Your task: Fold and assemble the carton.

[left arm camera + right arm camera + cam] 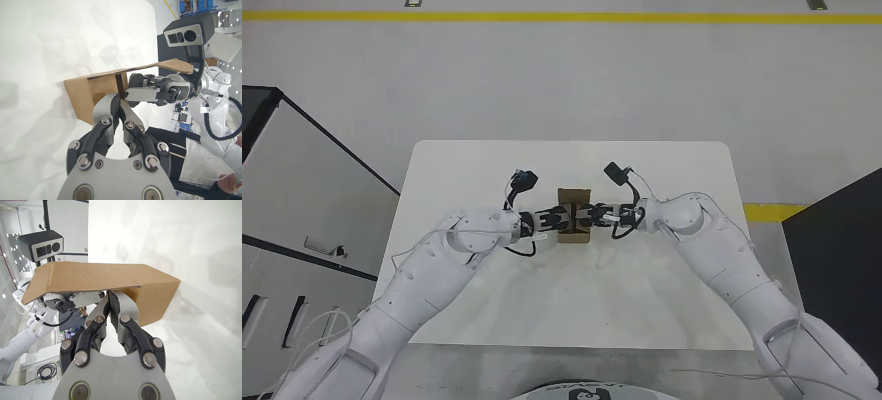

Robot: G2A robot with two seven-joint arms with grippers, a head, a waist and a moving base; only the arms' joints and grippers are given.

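White table (pixel 492 310) spans the middle of the top view, and the carton (pixel 574 228) stands on it just below the frame's centre. Its mouth points up, away from the tabletop. Its longer side seems to run up and down the frame, crosswise to the line between my two claws. One flap (pixel 75 279) is unfolded: it rises from the wall on the carton's upper side in the frame, with its tip bent along a crease.

My left claw (pixel 119 98) comes in from frame left and is pressing on the carton's folded-in left flap, pads shut together with no cardboard between them. My right claw (pixel 110 296) comes in from frame right and presses on the opposite folded-in flap the same way. The two claws face each other across the mouth, close but apart.

Beyond the table lies pale floor (pixel 562 80), with a yellow line (pixel 562 16) along the top of the frame.
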